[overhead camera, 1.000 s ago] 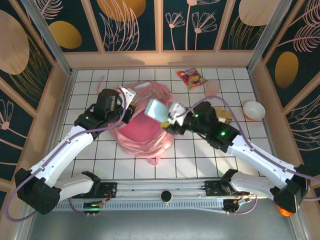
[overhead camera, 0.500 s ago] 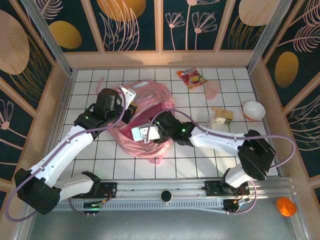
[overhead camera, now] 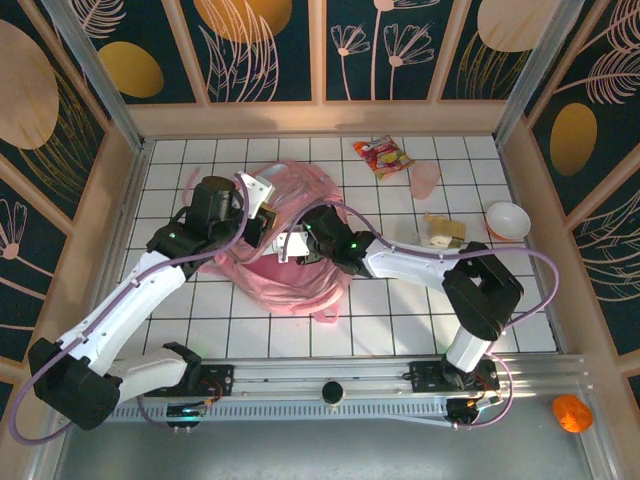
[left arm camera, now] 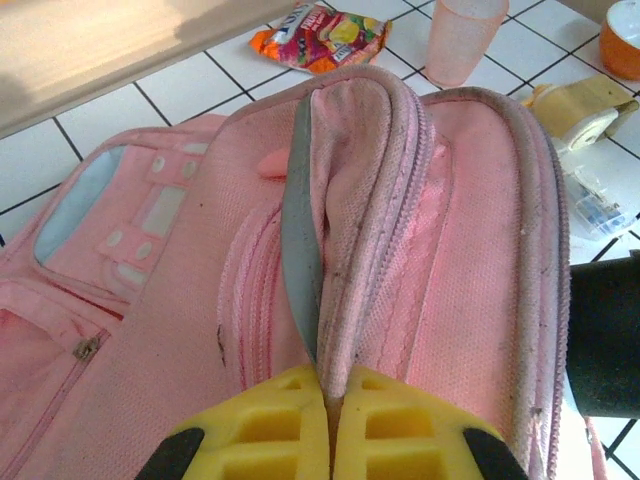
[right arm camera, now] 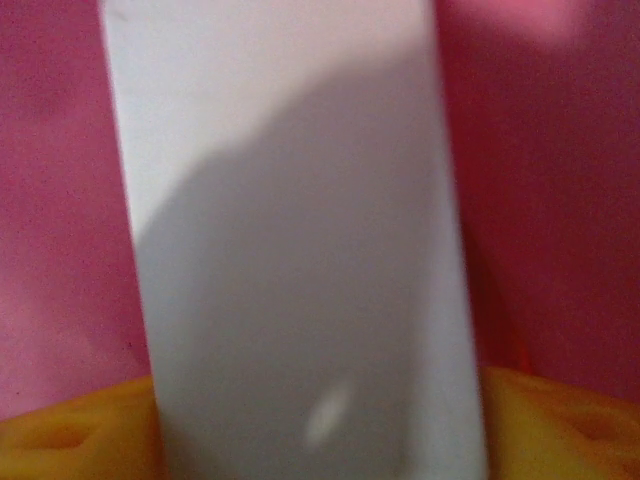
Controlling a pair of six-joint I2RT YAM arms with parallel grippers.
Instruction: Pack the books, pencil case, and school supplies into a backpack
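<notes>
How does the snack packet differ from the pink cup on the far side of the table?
The snack packet is a flat red-orange pouch with printed pictures; the pink cup is plain, see-through pink. The packet lies flat, while the cup stands upright with its mouth open. In the top view the packet sits nearer the back wall, and the cup is slightly nearer the arms and to its right. Both rest on the tiled table, outside the backpack.

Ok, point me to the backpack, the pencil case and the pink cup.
backpack (overhead camera: 290, 285), top view, lower pink body.
pencil case (right arm camera: 290, 250), right wrist view, pale flat face.
pink cup (left arm camera: 462, 45), left wrist view, side wall.
</notes>
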